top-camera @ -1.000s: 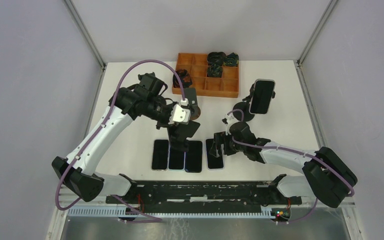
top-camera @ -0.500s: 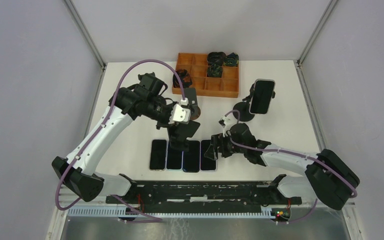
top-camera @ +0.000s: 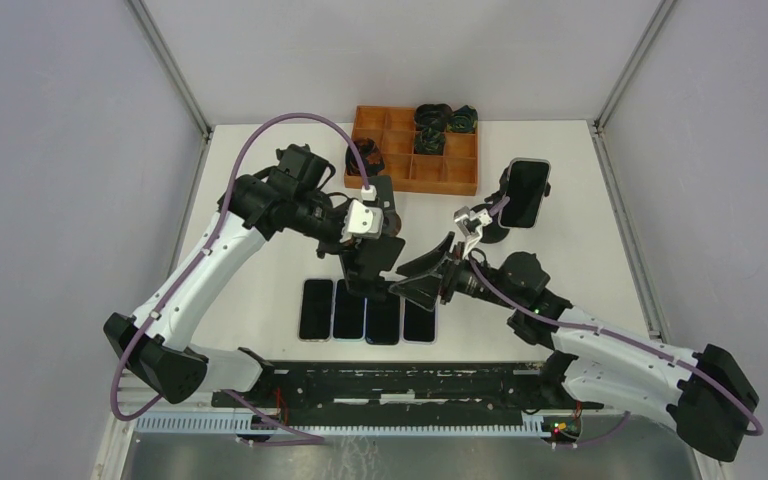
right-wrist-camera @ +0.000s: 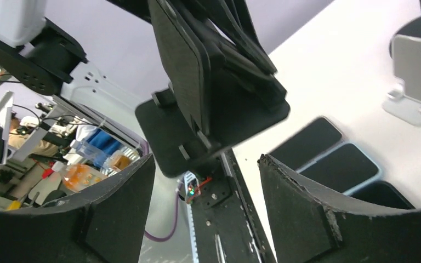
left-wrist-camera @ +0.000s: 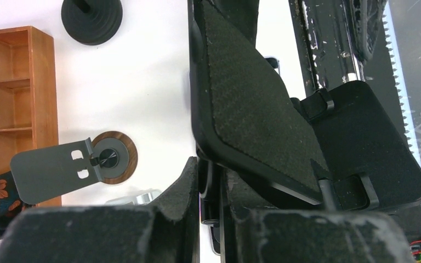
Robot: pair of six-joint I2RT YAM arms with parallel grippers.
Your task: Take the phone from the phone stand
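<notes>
A dark phone (top-camera: pixel 525 192) stands upright in a stand with a round black base (top-camera: pixel 487 226) at the back right; no gripper touches it. My left gripper (top-camera: pixel 364 262) (left-wrist-camera: pixel 211 192) is shut on a black folding stand (top-camera: pixel 375 258) (left-wrist-camera: pixel 252 104) and holds it above the table. Its textured rest plate looks bare in the left wrist view. My right gripper (top-camera: pixel 400 281) (right-wrist-camera: pixel 205 175) is open and empty. It hangs in the air right next to the held stand (right-wrist-camera: pixel 197 82), jaws facing it. Several dark phones (top-camera: pixel 365 313) lie flat in a row below both grippers.
An orange compartment tray (top-camera: pixel 415 148) with dark items sits at the back. An empty grey stand with a round wooden base (left-wrist-camera: pixel 112 157) and a white stand (right-wrist-camera: pixel 416 76) stand on the table. The black rail (top-camera: pixel 400 385) runs along the near edge.
My right gripper slid the rightmost flat phone left against the row, let it go, then rose and began closing, facing the held black stand. My left gripper barely moved.
</notes>
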